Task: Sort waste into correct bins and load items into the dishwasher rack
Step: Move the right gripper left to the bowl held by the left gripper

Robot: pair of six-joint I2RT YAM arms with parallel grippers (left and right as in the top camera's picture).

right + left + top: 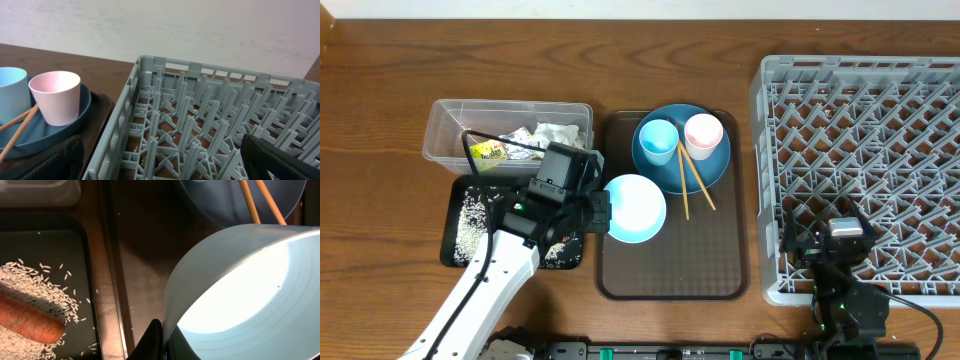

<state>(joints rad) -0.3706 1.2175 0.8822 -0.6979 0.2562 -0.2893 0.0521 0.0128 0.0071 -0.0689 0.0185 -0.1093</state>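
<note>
The left fingers (pixel 150 342) clench the white bowl (pixel 635 207) by its 9 o'clock rim; the right fingers (pixel 50 160) hang spread, empty, over the dishwasher rack (pixel 860 100) at its 7 o'clock corner.

A dark brown wooden table (pixel 380 60) backs onto a pale, mottled wall (pixel 175 25).
</note>
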